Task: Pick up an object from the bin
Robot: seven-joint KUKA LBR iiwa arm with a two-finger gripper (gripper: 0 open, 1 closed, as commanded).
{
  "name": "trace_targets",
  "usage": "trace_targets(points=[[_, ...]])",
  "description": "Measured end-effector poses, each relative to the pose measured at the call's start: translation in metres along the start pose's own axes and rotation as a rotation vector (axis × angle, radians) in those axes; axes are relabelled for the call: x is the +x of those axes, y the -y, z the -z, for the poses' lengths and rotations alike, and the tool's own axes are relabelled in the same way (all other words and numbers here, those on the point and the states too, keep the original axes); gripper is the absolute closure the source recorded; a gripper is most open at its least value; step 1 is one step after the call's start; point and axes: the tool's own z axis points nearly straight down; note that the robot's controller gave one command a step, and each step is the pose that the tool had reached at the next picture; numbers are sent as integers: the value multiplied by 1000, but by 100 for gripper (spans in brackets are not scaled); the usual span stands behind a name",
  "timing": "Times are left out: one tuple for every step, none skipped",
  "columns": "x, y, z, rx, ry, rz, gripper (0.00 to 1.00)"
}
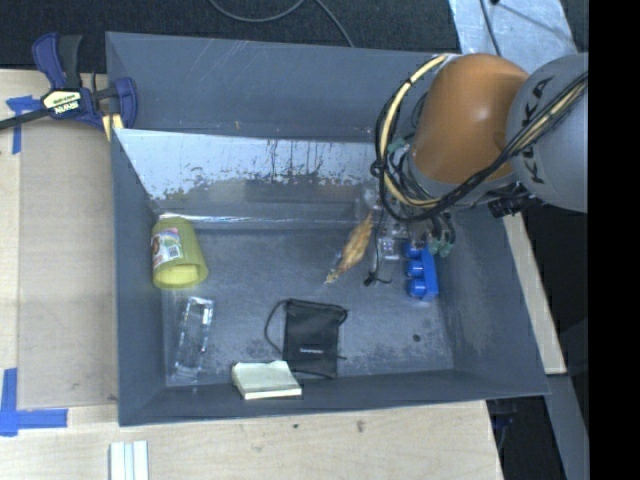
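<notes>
Orange wrist cover masks the gripper, open or closed unclear; blue block and tan strip flank it. Probably the approach: next, centre on one, then close.

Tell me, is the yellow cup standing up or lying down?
Lying down: the yellow cup shows its labelled side wall, stretched along the bin floor.

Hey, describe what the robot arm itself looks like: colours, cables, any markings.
The arm is silver-grey with rounded links and dark KUKA lettering. A glossy orange dome-shaped cover sits at its wrist, with black and yellow cables looped around it.
</notes>
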Motion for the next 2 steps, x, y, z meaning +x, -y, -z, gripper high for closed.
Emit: trace_targets(points=[[-2,22,-38,0,7,102,0],[-2,24,-53,1,2,2,0]])
